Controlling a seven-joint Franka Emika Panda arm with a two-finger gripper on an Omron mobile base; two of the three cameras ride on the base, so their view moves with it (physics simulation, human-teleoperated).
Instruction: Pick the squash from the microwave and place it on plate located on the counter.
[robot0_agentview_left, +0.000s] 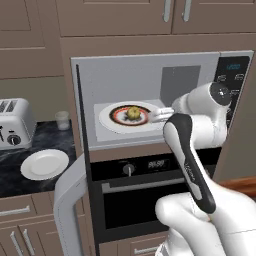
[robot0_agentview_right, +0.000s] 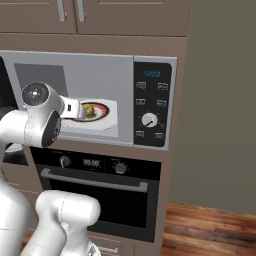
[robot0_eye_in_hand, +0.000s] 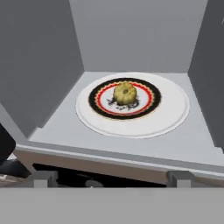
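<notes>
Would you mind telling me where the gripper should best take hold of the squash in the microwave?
Probably across the squash's rounded middle, coming in level through the open microwave front. It sits alone at the centre of the ringed plate, free on both flanks, and the ceiling likely rules out a top-down grasp.

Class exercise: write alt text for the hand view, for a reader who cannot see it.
A small yellow-green squash sits at the centre of a white plate with red and black rings, on a round white turntable inside the open grey microwave. The gripper's two light grey fingertips show below the microwave's front edge, apart and holding nothing.
</notes>
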